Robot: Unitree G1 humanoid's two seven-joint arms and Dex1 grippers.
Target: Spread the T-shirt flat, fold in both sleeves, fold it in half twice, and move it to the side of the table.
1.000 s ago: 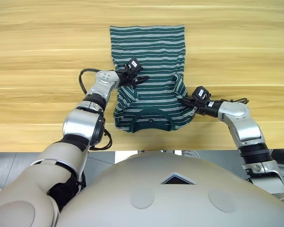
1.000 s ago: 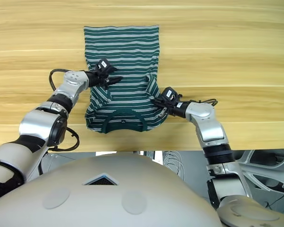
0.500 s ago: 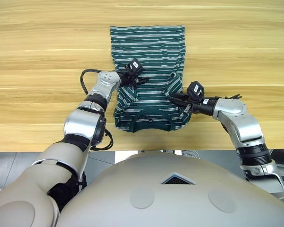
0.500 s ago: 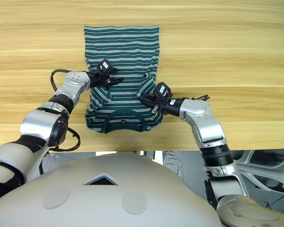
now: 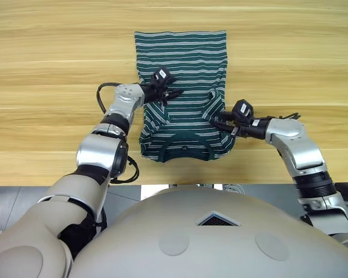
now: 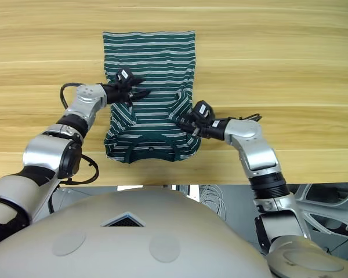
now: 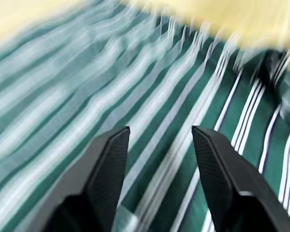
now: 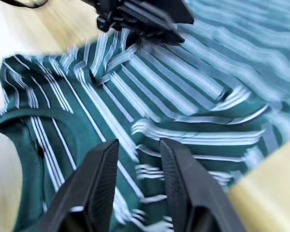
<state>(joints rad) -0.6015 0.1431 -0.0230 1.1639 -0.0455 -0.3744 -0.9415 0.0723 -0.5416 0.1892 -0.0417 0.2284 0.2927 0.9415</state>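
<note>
Left eye view | T-shirt [image 5: 182, 58] lies mid-desk [image 5: 58, 46], collar nearest robot, both sleeves tucked in | left claw [image 5: 175, 94] parted, empty, over left sleeve fold | right claw [image 5: 217, 120] parted, empty, at right fold | judged: sleeves done, half-fold next

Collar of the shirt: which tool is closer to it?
Right. The right tool sits at the shirt's right side, just off the collar; the left tool is farther up, mid-shirt.

Light wooden table [image 5: 58, 52], green striped T-shirt [image 5: 182, 58] lying on it
</note>
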